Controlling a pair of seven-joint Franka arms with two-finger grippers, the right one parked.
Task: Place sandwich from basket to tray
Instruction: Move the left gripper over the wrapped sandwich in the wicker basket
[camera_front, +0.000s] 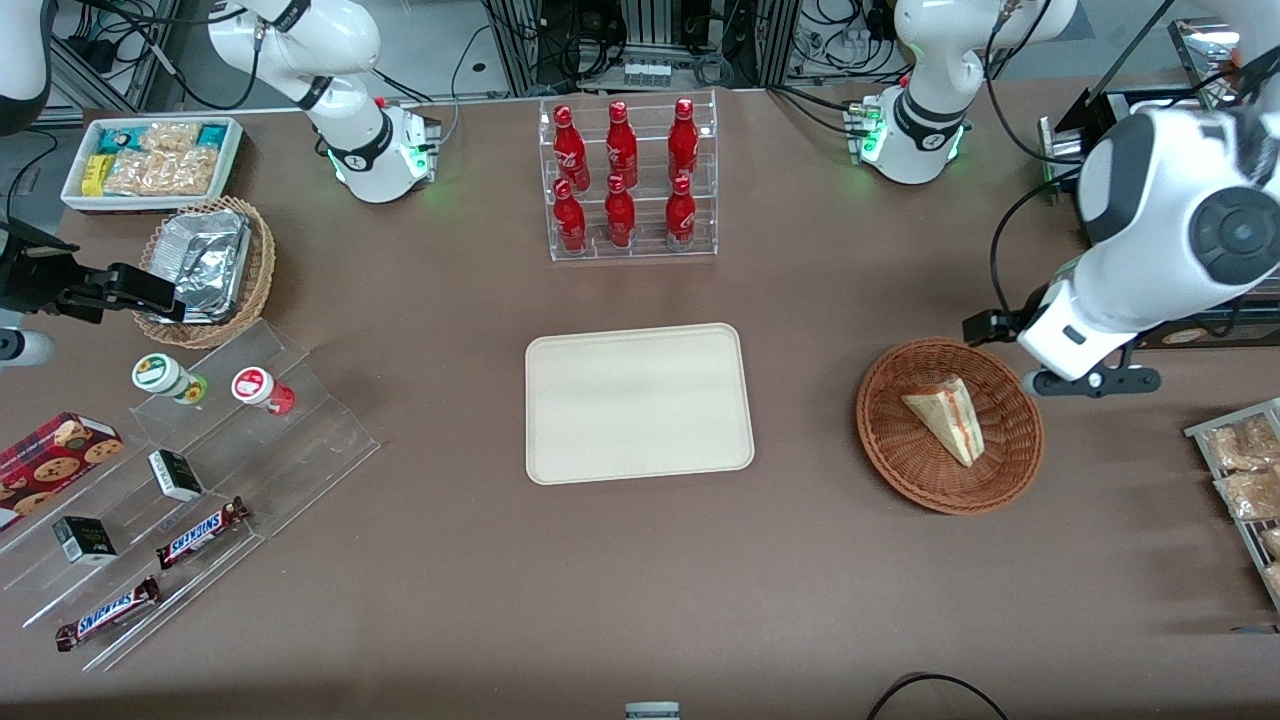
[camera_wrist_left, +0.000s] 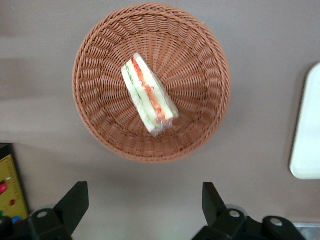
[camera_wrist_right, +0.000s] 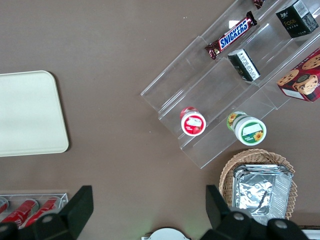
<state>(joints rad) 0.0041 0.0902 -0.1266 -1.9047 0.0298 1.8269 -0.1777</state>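
Gripper of the left arm hangs above the table beside the basket, its two black fingers spread wide apart with nothing between them — no contact with the wicker. Front view confirms the working arm's wrist sits just off the basket's rim, on the side farther from the front camera.

Sandwich lies inside the basket, roughly at its centre, resting on its side with the red, orange and green filling edge showing along one long face. It is wrapped in clear film.

Tray lies flat on the brown table, at mid-table, well apart from the basket toward the parked arm's end — nothing on it.

Farther from the camera than the tray stands a clear rack of red bottles, six in two rows.
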